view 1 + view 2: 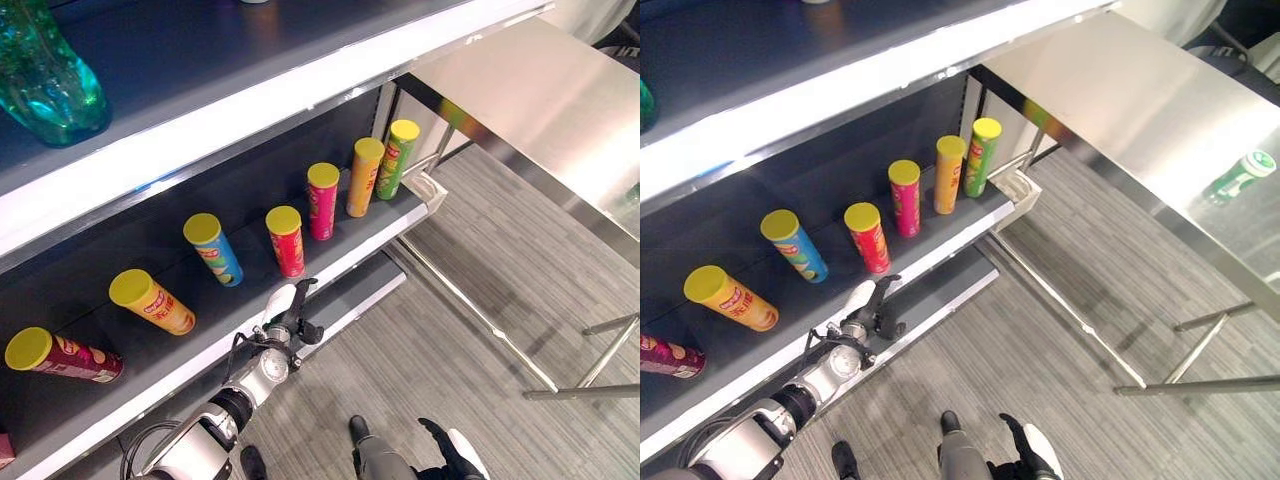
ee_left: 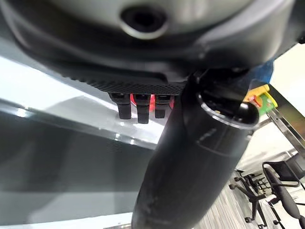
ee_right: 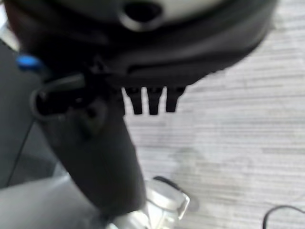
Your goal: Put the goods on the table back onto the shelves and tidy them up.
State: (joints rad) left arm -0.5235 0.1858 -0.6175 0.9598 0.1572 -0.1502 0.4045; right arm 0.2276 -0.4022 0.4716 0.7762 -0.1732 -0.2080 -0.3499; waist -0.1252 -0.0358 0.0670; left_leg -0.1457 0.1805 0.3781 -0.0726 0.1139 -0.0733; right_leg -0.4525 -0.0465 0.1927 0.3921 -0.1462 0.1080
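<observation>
Left eye view: left hand (image 1: 287,312) hovered relaxed and empty at the shelf (image 1: 330,262) edge, just below the red can (image 1: 287,241) among upright cans.

Right eye view: green can (image 1: 1238,177) stood alone on the table (image 1: 1120,90), well apart from the right hand (image 1: 1032,452), hung low, fingers unclear.

Wrist views: fingers straight, nothing held.

Judged light, stiff, thin-walled and smooth; best gripped round mid-body, gently.
</observation>
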